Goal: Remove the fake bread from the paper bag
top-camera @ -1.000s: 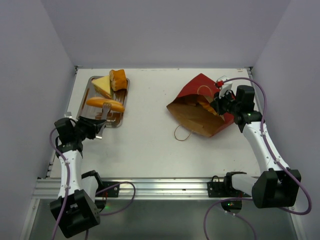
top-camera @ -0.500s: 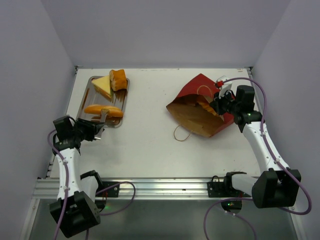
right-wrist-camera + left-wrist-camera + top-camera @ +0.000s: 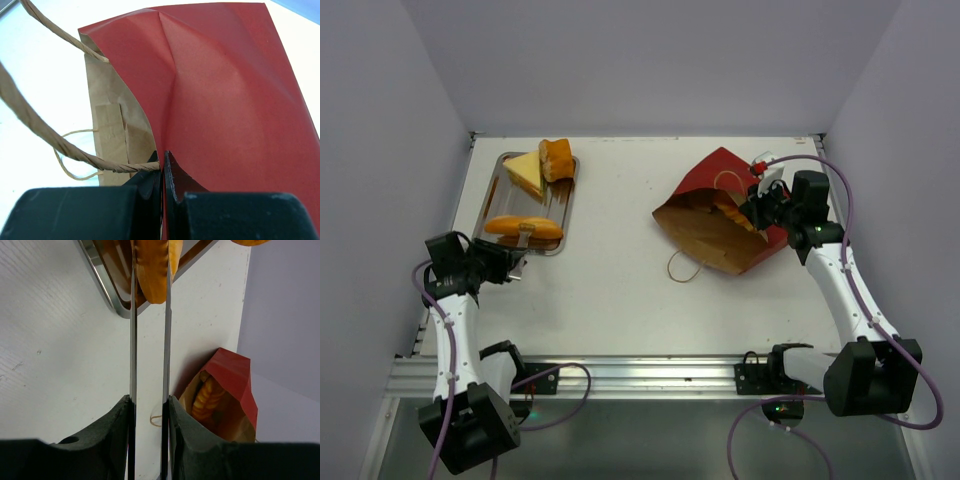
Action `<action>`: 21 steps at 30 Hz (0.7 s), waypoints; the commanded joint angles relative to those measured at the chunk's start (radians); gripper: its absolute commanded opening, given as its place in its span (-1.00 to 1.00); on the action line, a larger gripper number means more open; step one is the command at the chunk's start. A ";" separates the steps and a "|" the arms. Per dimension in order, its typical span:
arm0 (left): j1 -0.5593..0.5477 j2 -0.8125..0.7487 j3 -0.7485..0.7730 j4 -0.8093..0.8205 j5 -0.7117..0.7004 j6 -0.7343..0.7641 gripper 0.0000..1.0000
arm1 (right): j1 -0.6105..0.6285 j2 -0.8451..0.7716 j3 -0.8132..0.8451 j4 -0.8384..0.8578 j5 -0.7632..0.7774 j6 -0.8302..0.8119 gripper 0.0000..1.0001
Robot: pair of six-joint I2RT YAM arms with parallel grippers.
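Your left arm (image 3: pixel 453 310) lies folded along the left edge of the counter (image 3: pixel 620 280), its forearm reaching toward the far left corner. Its jaws hold metal tongs on the long roll (image 3: pixel 523 228) at the near end of the steel tray (image 3: pixel 556 198). Your right arm (image 3: pixel 847 287) stretches up the right edge with the elbow out, its jaws clamped on the red rim of the paper bag (image 3: pixel 720 215). The bag lies on its side in the far right quarter, mouth facing left, with fake bread (image 3: pixel 207 392) inside. One string handle (image 3: pixel 682 268) trails toward the near edge. A broad bare strip of counter runs between tray and bag.
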 commanded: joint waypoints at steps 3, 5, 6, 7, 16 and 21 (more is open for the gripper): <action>0.015 0.000 0.011 -0.032 0.034 0.013 -0.83 | -0.003 -0.007 0.004 0.020 -0.036 0.014 -0.97; 0.017 0.000 -0.001 -0.023 0.047 0.009 -0.70 | -0.003 -0.007 0.004 0.019 -0.034 0.014 -0.97; 0.017 -0.001 -0.004 -0.021 0.050 0.008 -0.67 | -0.003 -0.008 0.004 0.019 -0.036 0.014 -0.96; 0.018 -0.001 -0.007 -0.020 0.050 0.006 -0.64 | -0.001 -0.007 0.004 0.019 -0.034 0.014 -0.96; 0.018 -0.001 -0.010 -0.017 0.066 0.002 -0.30 | -0.003 -0.007 0.003 0.020 -0.036 0.013 -0.97; 0.018 -0.001 -0.010 -0.012 0.075 -0.001 -0.20 | -0.003 -0.005 0.003 0.020 -0.034 0.013 -0.96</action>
